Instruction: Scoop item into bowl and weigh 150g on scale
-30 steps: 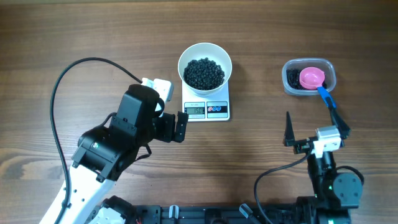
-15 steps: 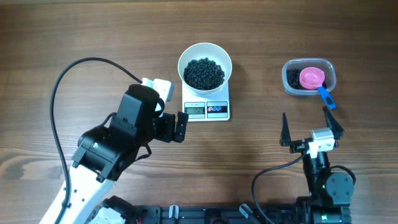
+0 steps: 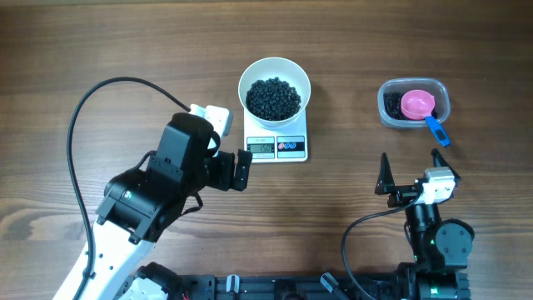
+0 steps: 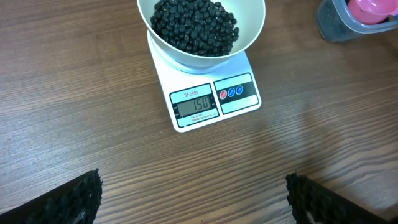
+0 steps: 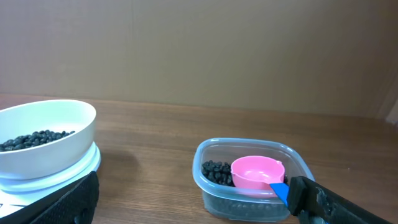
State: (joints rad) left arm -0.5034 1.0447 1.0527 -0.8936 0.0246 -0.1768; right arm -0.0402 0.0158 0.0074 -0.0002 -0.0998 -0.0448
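The white bowl stands on the scale and holds a heap of the black item. In the left wrist view the scale's display reads 150. My left gripper hovers open just left of and nearer than the scale, its fingers wide apart over bare wood. My right gripper is open and empty, nearer than the clear tub. In the tub lies the pink scoop with a blue handle, over more of the item.
A black cable loops over the table at the left. Both arm bases sit along the near edge. In the right wrist view the tub stands ahead of the gripper, with the bowl far to its left.
My right gripper has shifted only slightly near the tub, staying open. The left arm, bowl and scale have not moved.
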